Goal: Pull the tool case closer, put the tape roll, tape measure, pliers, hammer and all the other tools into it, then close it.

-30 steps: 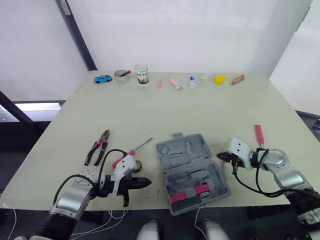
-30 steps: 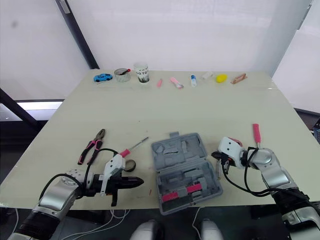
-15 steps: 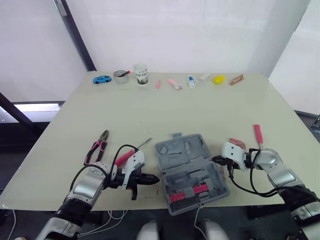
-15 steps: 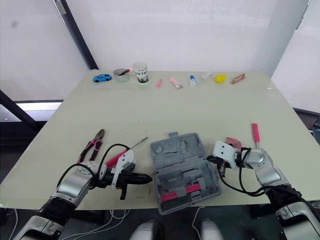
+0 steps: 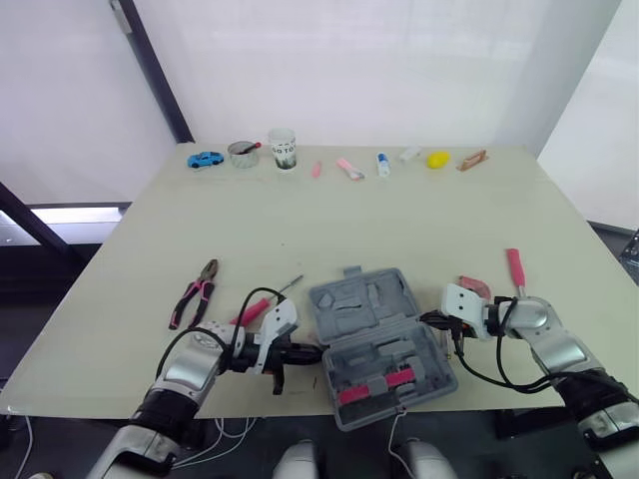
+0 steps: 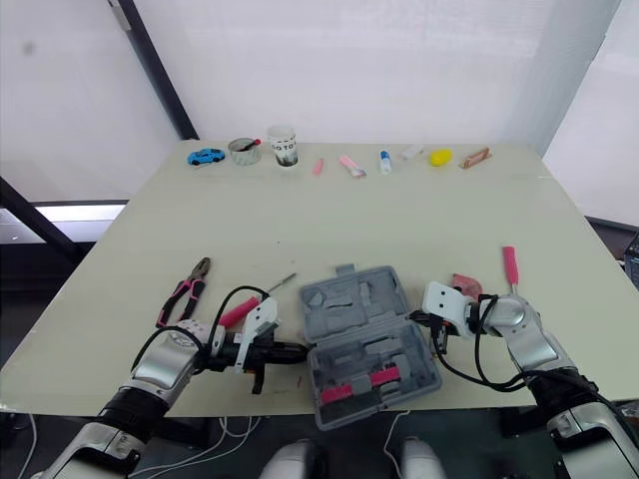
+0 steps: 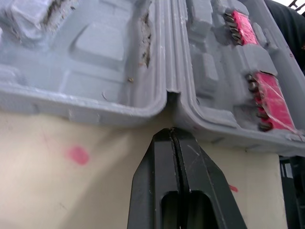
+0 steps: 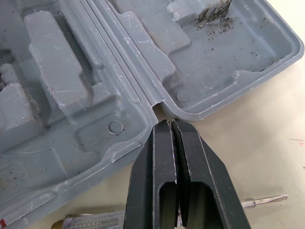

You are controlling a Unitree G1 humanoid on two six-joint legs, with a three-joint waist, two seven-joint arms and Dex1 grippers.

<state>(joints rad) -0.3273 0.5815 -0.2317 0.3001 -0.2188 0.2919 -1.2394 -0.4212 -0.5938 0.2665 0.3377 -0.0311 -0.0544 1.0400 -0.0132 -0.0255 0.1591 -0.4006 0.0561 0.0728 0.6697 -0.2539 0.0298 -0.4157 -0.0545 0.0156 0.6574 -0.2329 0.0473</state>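
- Tool case [image 5: 382, 342] lies open near the front edge of the table [image 5: 419, 220], between my grippers.
- My left gripper [image 7: 172, 136], fingers pressed together and empty, points at its hinge notch.
- My right gripper [image 8: 171, 125], likewise pinched together, sits at the opposite hinge end.

Your silver-grey arms [image 5: 188, 367], white wrist housings [image 5: 462, 302], looped black cables [image 5: 477, 373]; black-fingered left gripper [image 5: 316, 351] lower left, right gripper [image 5: 425, 319] lower right.

Pale table [image 5: 399, 220] before white walls [image 5: 399, 60], dark diagonal beam [image 5: 152, 70].
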